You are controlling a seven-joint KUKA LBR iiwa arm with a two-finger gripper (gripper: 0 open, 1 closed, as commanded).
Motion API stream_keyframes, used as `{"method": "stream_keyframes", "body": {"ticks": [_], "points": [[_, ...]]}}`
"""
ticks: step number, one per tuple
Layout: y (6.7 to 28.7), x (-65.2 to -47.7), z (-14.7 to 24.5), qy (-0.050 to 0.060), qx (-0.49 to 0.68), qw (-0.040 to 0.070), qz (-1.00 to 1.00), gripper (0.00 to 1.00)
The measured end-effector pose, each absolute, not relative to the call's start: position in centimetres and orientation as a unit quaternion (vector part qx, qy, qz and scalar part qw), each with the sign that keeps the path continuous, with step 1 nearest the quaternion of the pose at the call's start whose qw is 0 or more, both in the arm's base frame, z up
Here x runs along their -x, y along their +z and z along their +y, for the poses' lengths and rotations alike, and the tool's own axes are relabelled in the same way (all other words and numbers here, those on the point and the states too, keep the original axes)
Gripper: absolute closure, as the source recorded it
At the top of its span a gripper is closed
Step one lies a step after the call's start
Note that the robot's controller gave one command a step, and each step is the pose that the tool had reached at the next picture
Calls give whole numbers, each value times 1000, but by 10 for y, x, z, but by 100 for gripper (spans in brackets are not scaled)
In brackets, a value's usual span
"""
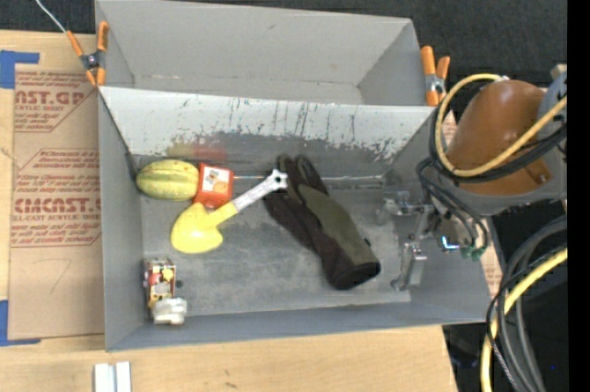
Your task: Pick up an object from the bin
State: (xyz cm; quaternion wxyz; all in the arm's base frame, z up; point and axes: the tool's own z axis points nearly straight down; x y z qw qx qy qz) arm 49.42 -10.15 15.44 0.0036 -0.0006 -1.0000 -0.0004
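Gripper [412, 244], opening not discernible, at bin's [258, 49] right wall beside dark glove [323, 229]: you risk snagging limp cloth or scraping wall.

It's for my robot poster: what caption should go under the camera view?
The gripper hangs at the bin's right side beside a dark glove, a yellow scoop lying left.

The grey metal bin [277, 40] has pale walls, the back one streaked with dark scratches. The dark fabric glove [323, 229] runs from black to olive-brown. The oval yellow-green toy squash [168, 179] carries faint paler stripes. The small orange-red box [214, 184] bears a white patch. The bright yellow plastic scoop [196, 231] has a white handle. The small many-coloured packet [161, 284] mixes red, yellow and black (its print unreadable). The orange-brown domed wrist cover [498, 136] carries yellow cables [440, 127].
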Motion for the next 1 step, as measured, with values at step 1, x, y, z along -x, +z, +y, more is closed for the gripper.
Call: {"method": "stream_keyframes", "body": {"ticks": [1], "points": [[159,-496,-101,0,0,0,-1000,0]]}}
